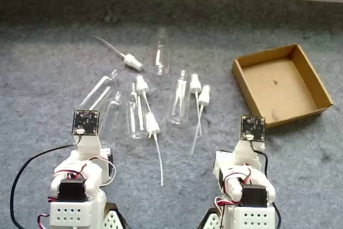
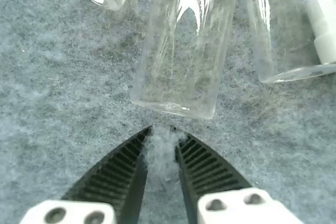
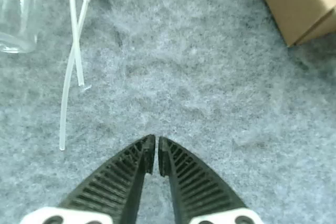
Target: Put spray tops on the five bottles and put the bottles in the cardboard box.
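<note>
High camera: fixed overhead, looking down over the grey felt desk (image 1: 53,52), arm bases at its near edge. Wrist cameras: close behind each arm's black ribbed fingers (image 2: 121,171) (image 3: 123,177), facing forward and down. Shared: left wrist and high, clear plastic bottles (image 2: 178,51); right wrist and high, brown cardboard box (image 3: 299,3).

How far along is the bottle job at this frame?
Done: nothing yet; the cardboard box is empty. In hand: nothing; the left gripper is slightly open near one bottle, the right gripper shut over bare felt. Left: all five bottles lie uncapped, spray tops loose beside them, so every capping and boxing remains.
</note>
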